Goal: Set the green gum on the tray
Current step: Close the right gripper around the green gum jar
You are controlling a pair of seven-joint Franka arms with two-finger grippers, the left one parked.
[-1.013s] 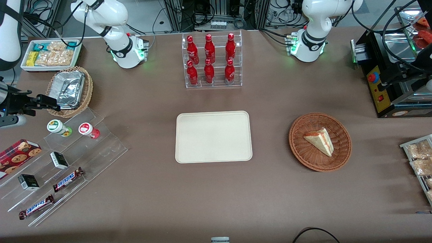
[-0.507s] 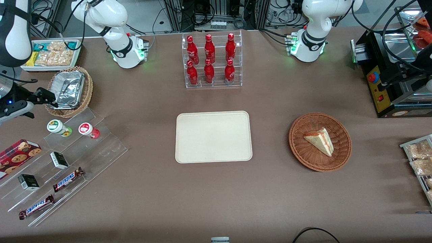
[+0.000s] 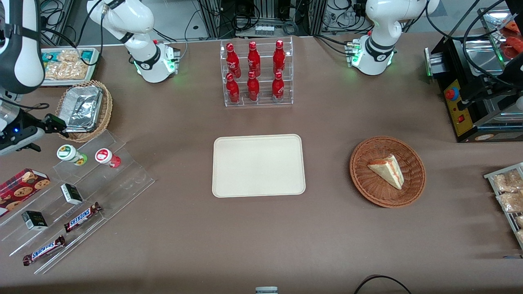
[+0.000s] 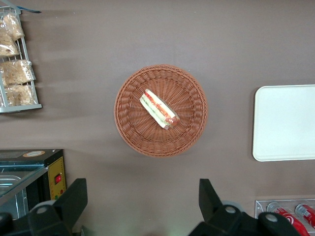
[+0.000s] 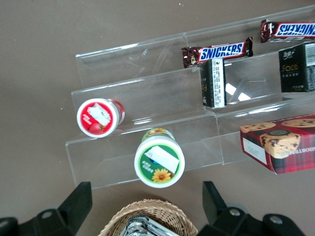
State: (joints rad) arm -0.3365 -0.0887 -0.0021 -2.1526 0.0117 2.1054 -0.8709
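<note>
On stand, frame's left: green gum point(image 3: 66, 152) upright beside red canister point(image 3: 104, 156).
Gripper point(image 5: 147, 209): spread wide, empty, above gum.
Advice: descend centred, grip lid evenly.
Tray point(image 3: 258, 165): mid-frame, bare.

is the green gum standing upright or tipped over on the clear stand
Upright: the green gum stands on the clear stand, lid up, beside the red gum. The open gripper hovers above it.

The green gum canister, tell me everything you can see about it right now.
The green gum is a small round canister with a white lid bearing a green label, a white sticker and a sunflower, over a yellow-green body. It stands upright on the top step of the clear acrylic stand, beside the red gum canister. The open gripper hovers above, not touching.
</note>
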